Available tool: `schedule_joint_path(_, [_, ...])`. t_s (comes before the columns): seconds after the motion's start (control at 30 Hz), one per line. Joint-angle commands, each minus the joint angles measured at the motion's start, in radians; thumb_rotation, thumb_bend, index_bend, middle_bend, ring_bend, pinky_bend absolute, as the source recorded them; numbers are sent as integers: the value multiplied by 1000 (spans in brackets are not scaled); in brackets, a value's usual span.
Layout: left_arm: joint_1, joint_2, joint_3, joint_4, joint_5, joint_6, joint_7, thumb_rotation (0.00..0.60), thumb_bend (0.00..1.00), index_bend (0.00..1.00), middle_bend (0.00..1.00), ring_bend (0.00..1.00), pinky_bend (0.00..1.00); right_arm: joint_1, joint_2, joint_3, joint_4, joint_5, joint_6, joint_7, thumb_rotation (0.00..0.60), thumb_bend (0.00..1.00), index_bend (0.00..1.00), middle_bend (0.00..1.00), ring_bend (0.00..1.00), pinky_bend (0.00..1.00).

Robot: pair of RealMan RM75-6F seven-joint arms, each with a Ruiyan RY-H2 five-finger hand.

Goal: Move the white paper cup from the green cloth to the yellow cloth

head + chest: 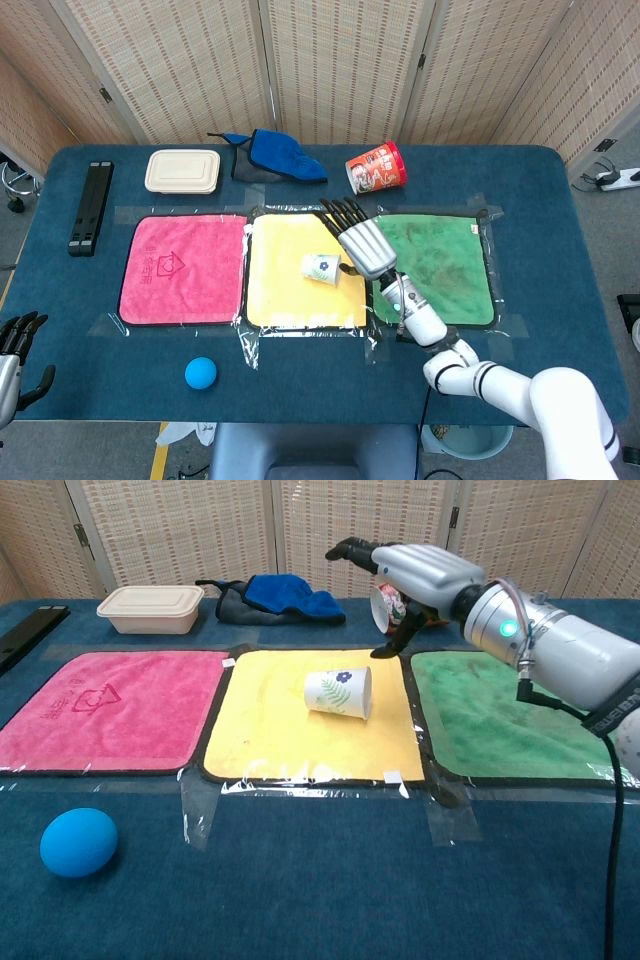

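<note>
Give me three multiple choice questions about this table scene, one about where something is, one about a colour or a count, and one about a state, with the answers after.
1. Where is the white paper cup?
A. on the green cloth
B. on the yellow cloth
C. on the pink cloth

2. What colour is the ball near the table's front edge?
A. blue
B. red
C. white

3. How does the white paper cup sit?
A. upright
B. held in the air
C. lying on its side

Answers:
1 B: in both views the cup rests on the yellow cloth, left of the green cloth.
2 A: the ball shows plain blue.
3 C: its side lies on the cloth, and the right robot hand hangs above and behind it, not holding it.
</note>
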Motion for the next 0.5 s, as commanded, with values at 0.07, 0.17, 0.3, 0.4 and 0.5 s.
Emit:
schedule_joint_path(0.07, [-5,1,-4,-4,3,0,0,600,436,154,133,125,40,-76,139,-30,-143,3,43,-88,600,195,0,0,0,0])
schedule_joint_path(0.17, [-10,0,-7,-6,5,-4,2,600,436,154,133,125,40,-136,242,-53,-257,28,59,-156,600,195,0,0,0,0])
schedule_joint_path(0.3, [-21,-4,-10,-10,8,-14,8,600,436,155,133,125,40,-220,368,-83,-399,64,90,-199,600,191,0,0,0,0])
schedule_joint_path(0.4, [-29,-8,-13,-12,13,-20,11,600,436,155,133,126,40,-291,452,-117,-474,64,138,-207,600,192,0,0,0,0])
schedule_joint_path(0.5, [-37,-10,-13,-13,24,-24,16,600,436,155,133,126,40,-372,527,-162,-532,49,203,-192,600,193,0,0,0,0])
